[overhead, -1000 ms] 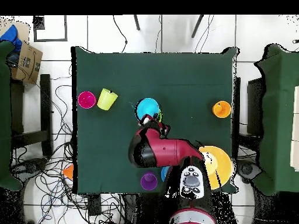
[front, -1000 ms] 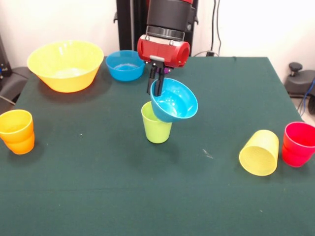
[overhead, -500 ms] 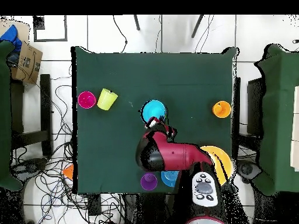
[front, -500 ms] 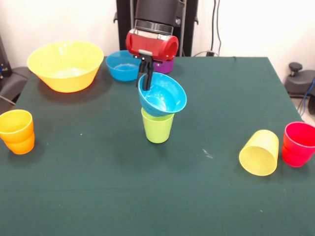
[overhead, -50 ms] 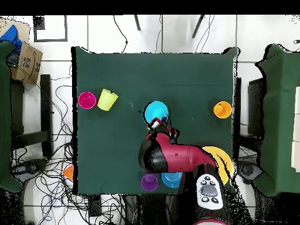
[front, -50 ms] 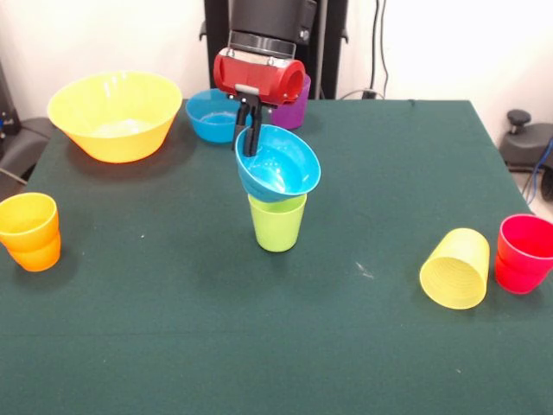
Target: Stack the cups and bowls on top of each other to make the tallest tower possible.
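Note:
A small blue bowl (front, -50 ms: 278,164) is held tilted over the mouth of an upright lime green cup (front, -50 ms: 276,223) at the table's middle. My gripper (front, -50 ms: 251,137) is shut on the blue bowl's left rim. From above, the blue bowl (overhead, -50 ms: 156,110) covers the green cup, and my gripper (overhead, -50 ms: 154,123) sits at its near edge. A second blue bowl (front, -50 ms: 211,113) and a purple cup (front, -50 ms: 294,105) stand behind my arm. A large yellow-orange bowl (front, -50 ms: 114,114) is at the far left.
An orange cup stands at the left edge. A yellow cup (front, -50 ms: 456,268) lies on its side beside a red cup (front, -50 ms: 524,252) at the right. A cardboard box (overhead, -50 ms: 26,58) sits off the table.
The blue bowl has moved left from beside the green cup to over its mouth and levelled out a little. The arm shifted left with it.

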Controlling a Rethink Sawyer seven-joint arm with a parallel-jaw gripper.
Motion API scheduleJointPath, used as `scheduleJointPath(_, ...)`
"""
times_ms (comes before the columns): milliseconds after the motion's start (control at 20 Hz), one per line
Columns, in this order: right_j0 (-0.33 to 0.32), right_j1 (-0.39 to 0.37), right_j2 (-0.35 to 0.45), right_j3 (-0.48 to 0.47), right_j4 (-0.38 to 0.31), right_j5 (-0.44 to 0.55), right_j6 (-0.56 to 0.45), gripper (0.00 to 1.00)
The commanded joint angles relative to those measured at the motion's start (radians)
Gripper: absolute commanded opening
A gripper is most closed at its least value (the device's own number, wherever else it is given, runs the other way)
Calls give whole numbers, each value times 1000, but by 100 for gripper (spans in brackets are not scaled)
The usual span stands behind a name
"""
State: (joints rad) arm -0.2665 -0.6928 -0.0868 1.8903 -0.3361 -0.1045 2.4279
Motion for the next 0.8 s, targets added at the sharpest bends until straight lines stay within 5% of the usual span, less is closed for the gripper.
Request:
scheduleJointPath(50,21,61,97,24,-60,-29,39,0)
scheduleJointPath(800,35,93,85,27,-55,-78,52,0)
